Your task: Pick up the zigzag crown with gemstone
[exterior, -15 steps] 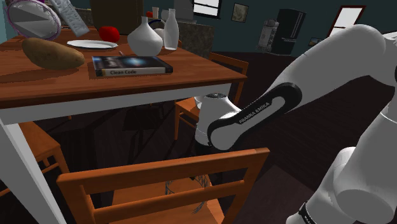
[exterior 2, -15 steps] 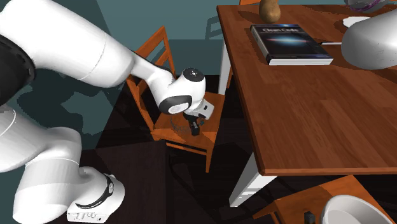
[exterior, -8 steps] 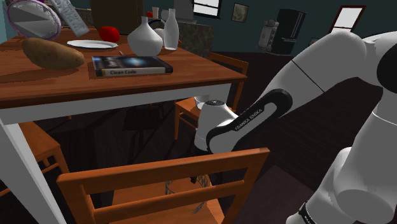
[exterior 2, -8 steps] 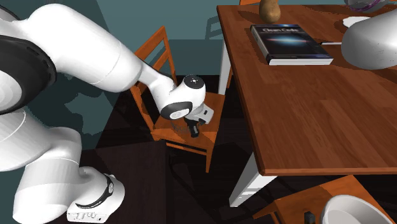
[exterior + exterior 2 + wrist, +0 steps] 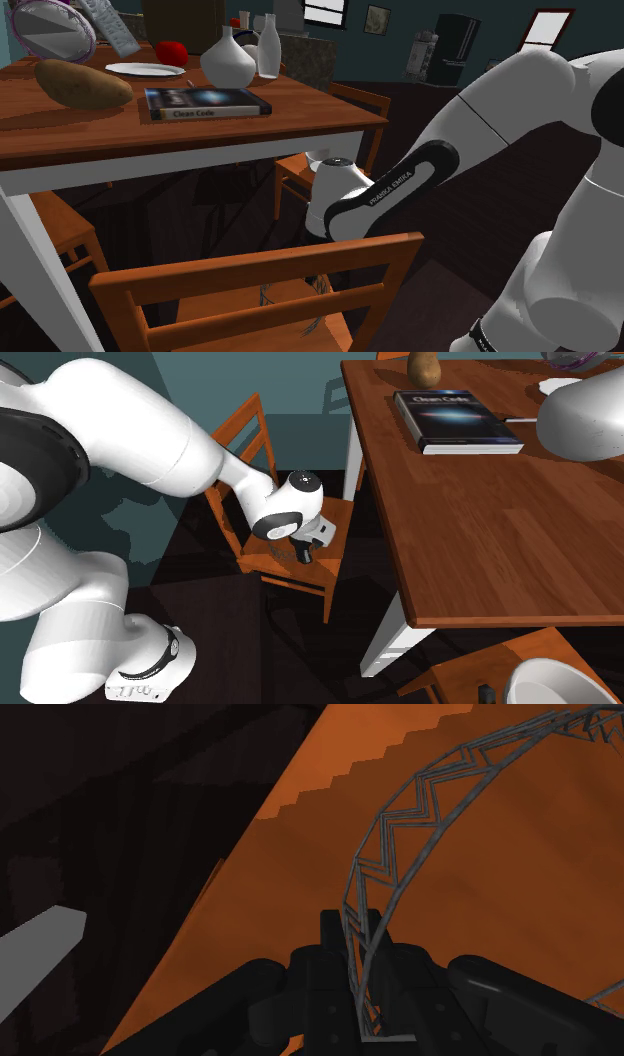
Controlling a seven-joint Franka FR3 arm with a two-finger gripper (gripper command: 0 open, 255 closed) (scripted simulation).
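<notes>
End effector is down at the orange chair seat — fingers clamped on the wire band of the grey zigzag crown, the hoop arching away over the wood.

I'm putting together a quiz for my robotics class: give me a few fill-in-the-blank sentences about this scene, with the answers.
1. The zigzag crown rests on the seat of a wooden ____.
2. The hand is ____ on the crown's band.
3. On the table, at the shoulder view's left of the book, lies a brown ____.
Missing words: chair; shut; potato.
</notes>
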